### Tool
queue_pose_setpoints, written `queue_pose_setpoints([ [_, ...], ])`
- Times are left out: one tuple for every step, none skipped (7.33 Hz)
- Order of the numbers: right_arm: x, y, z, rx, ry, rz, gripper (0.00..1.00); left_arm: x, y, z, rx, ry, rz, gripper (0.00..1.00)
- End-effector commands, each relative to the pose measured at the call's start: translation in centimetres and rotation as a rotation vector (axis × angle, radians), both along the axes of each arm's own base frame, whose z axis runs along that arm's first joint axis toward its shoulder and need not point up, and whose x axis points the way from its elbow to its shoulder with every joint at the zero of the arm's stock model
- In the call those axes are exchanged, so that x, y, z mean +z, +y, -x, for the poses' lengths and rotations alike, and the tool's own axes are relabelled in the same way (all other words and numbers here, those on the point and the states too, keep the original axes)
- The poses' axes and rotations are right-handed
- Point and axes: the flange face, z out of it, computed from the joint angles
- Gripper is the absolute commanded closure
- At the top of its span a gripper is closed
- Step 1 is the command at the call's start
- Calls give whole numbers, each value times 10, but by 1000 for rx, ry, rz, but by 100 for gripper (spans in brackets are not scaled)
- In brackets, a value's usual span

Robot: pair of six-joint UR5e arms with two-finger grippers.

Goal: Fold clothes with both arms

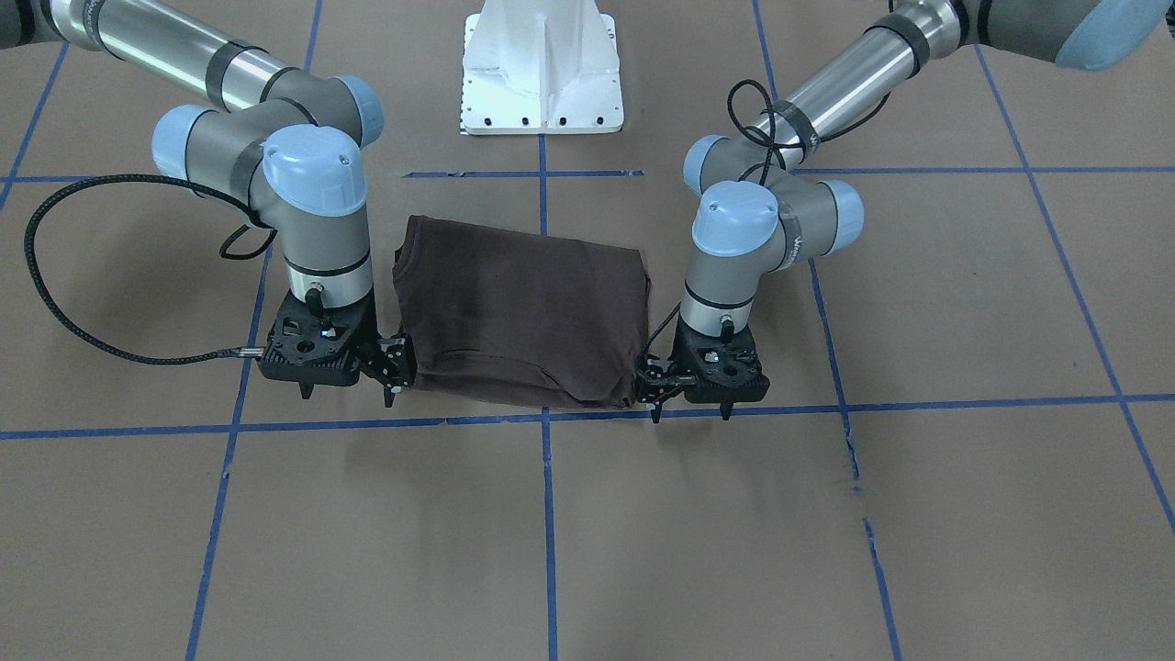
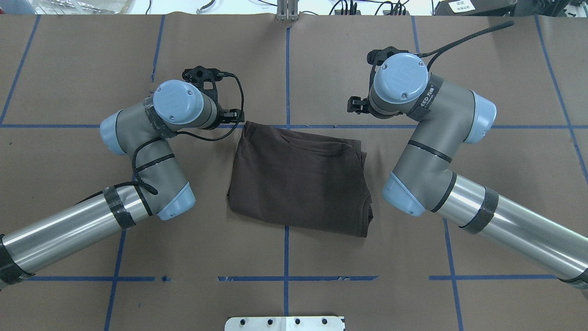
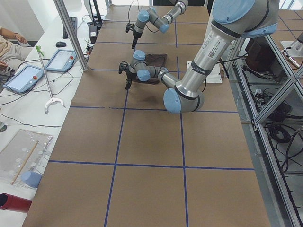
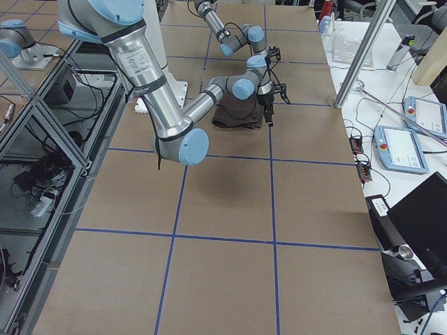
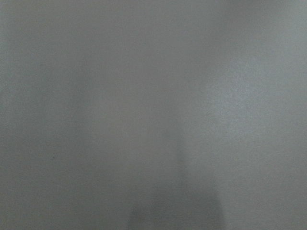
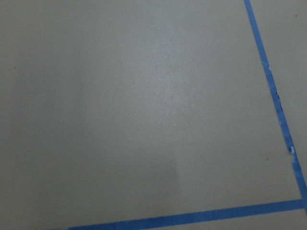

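The left wrist view was a grey blur; the right wrist view showed bare table [image 6: 144, 105] and blue tape [image 6: 280, 115]. From above, the left arm [image 2: 151, 138] and right arm [image 2: 427, 138] hid most of their grippers. The brown T-shirt [image 1: 523, 312] lay folded flat between the left gripper [image 1: 657, 393] and right gripper [image 1: 392, 370], each just beside a corner. Their fingers were spread, not pinching cloth.

One T-shirt [image 2: 298, 184], two arms [image 2: 151, 151] (blue-capped), one white pedestal [image 1: 542, 69].
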Motion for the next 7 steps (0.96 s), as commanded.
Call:
queue_pose_setpoints([
  [-3, 2, -2, -15, -6, -6, 0, -19, 2, 16, 56, 62, -7, 0],
  [-8, 5, -2, -28, -21, -5, 0, -43, 15, 29, 76, 121, -21, 0],
  [-12, 8, -1, -45, -39, 5, 0, -60, 34, 41, 85, 163, -46, 0],
  [-14, 9, -2, -46, -43, 4, 0, -66, 51, 47, 73, 208, -24, 0],
  [-14, 9, -3, -47, -43, 2, 0, -68, 67, 42, 92, 224, -21, 0],
  [-14, 9, -3, -48, -44, 3, 0, -57, 98, 31, 124, 232, 2, 0],
  [-14, 9, -3, -48, -44, 3, 0, -49, 132, 25, 139, 256, 46, 0],
])
